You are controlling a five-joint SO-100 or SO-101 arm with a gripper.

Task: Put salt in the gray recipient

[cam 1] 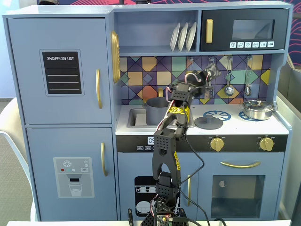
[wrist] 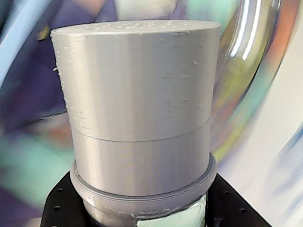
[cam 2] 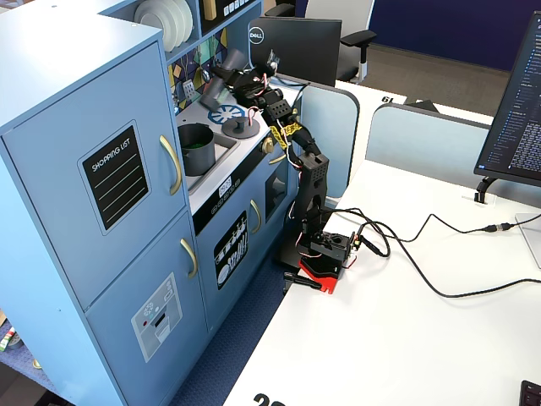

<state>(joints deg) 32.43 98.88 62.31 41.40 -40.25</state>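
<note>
The salt (wrist: 137,104), a gray cylinder with a pale green label at its base, fills the wrist view. My gripper (wrist: 142,213) is shut on it, and a black finger (wrist: 59,208) shows on each side. In a fixed view the gripper (cam 1: 206,76) holds the salt (cam 1: 212,71) tilted in the air in front of the tiled back wall. It hangs above the stove top, up and to the right of the gray recipient (cam 1: 156,109), which stands in the sink. From the side, the salt (cam 2: 232,62) is higher than the gray recipient (cam 2: 196,145) and beyond it.
A flat gray lid with a knob (cam 1: 208,123) lies on the stove below the gripper. A shiny steel pan (cam 1: 257,109) stands on the right burner. Ladles (cam 1: 229,88) hang on the back wall. A shelf with plates (cam 1: 183,36) and a microwave (cam 1: 244,29) are overhead.
</note>
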